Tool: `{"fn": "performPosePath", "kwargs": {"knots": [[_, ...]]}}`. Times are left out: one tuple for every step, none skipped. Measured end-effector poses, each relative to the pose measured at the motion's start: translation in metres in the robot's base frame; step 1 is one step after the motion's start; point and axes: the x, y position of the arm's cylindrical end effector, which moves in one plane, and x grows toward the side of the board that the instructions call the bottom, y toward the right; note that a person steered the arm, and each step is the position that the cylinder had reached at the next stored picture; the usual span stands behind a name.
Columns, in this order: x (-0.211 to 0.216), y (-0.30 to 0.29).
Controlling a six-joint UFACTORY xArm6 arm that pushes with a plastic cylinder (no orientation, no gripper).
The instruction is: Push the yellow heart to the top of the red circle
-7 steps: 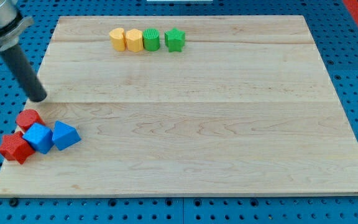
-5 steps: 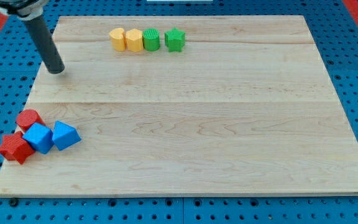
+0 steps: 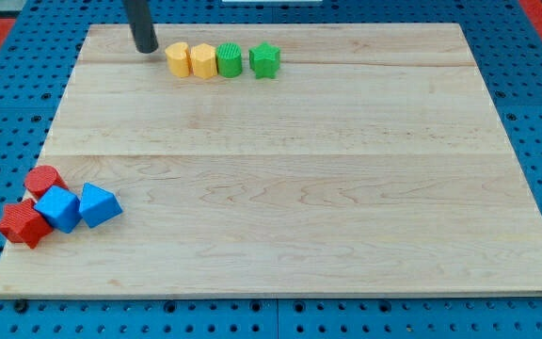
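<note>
The yellow heart [image 3: 178, 58] lies at the left end of a row near the view's top, touching a yellow hexagon-like block [image 3: 202, 59]. The red circle [image 3: 43, 180] sits at the view's lower left, far from the heart. My tip [image 3: 146, 48] stands on the board just left of the yellow heart and slightly above it, a small gap apart.
A green round block [image 3: 229, 60] and a green star [image 3: 264, 59] finish the top row. A red star-like block [image 3: 23, 223] and two blue blocks [image 3: 60, 208] [image 3: 99, 204] crowd below and right of the red circle. The wooden board [image 3: 346, 188] lies on a blue pegboard.
My tip has moved from the board's left edge, above the red circle, up and to the right, ending beside the yellow heart. No block has moved.
</note>
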Motion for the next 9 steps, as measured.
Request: {"fn": "performPosePath", "kwargs": {"knots": [[0.006,0.007],[0.018,0.009],[0.0,0.023],[-0.007,0.06],[0.006,0.075],[0.028,0.058],[0.032,0.031],[0.04,0.008],[0.057,-0.014]]}}
